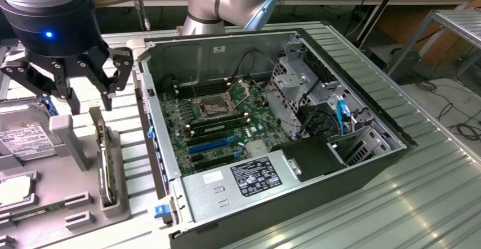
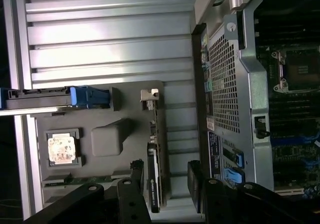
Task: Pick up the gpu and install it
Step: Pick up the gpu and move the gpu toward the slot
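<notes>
On the exterior view's far left an HDD [image 1: 22, 139] w/ white label lies in a grey holder tray [image 1: 79, 207]. Above the tray hangs the gripper [image 1: 75, 94], jaws spread wide and holding nothing. In the wrist view the gripper [image 2: 165, 169] straddles the gpu [image 2: 154, 184], one finger on each side and neither touching it. The gpu [image 1: 105, 159] stands on its long edge in a tray slot, just beside the PC case [image 1: 353, 164], w/ its silver bracket at the end farther from the fingers. Right of it the case lies open, showing the mobo [image 1: 218, 114] w/ blue slots [image 1: 210, 145] and a PSU [image 1: 252, 176] at the near end. All of it sits on a slatted metal table [image 1: 421, 204]. Handling, as a judgement: the card is prob. light and stiff, so it shouldn't flex in a pinch, but the fan, the small board parts and the contact edge down in the slot look fragile. The black face may be slick. Best hold is likely across the thin thickness, on the upper long edge near mid-length, pads flat on both faces and off the fan hub. It should come straight up, since a tilt could bind it in the tray.
</notes>
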You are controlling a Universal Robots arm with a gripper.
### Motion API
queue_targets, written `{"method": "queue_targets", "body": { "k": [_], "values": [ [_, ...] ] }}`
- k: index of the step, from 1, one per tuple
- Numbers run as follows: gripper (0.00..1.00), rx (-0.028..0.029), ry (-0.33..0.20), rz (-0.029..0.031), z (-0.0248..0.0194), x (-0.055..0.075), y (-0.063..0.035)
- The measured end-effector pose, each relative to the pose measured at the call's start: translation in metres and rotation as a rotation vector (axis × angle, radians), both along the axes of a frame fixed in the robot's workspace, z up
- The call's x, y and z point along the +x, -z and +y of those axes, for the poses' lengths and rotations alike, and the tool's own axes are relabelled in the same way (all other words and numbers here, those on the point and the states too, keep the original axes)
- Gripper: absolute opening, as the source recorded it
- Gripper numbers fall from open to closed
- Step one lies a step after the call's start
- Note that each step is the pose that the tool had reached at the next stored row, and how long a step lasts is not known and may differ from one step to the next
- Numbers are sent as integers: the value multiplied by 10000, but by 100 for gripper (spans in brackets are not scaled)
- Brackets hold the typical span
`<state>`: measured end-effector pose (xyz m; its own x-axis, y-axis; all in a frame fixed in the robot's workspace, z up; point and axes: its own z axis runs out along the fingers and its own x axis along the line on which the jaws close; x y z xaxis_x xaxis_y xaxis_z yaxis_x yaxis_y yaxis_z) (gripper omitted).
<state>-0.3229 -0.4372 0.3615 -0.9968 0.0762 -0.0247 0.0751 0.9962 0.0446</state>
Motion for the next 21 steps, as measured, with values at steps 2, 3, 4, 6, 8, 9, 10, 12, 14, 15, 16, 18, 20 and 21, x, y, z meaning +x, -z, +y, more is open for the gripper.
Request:
{"method": "queue_targets", "body": {
  "k": [2, 3, 4, 6, 8, 9, 10, 12, 14, 15, 16, 18, 20, 21],
  "values": [
    [48, 0, 0, 0, -8, -7, 6],
    [48, 1, 0, -1, -75, -62, 64],
    [48, 1, -1, 0, -76, -65, 67],
    [48, -1, -1, 0, -81, -72, 73],
    [48, 0, 0, 0, -85, -80, 80],
    [48, -1, 0, 1, -87, -82, 83],
    [48, 0, -1, 0, -90, -85, 87],
    [48, 1, 0, 0, -93, -92, 93],
    [48, 0, 0, 0, -96, -97, 98],
    [48, 0, 1, -1, -96, -105, 106],
    [48, 0, 0, -3, -98, -114, 118],
    [48, 0, -1, -9, -103, -129, 150],
    [48, 0, 1, -9, -110, -135, 166],
    [48, 0, 1, -10, -115, -136, 174]
  ]
}}
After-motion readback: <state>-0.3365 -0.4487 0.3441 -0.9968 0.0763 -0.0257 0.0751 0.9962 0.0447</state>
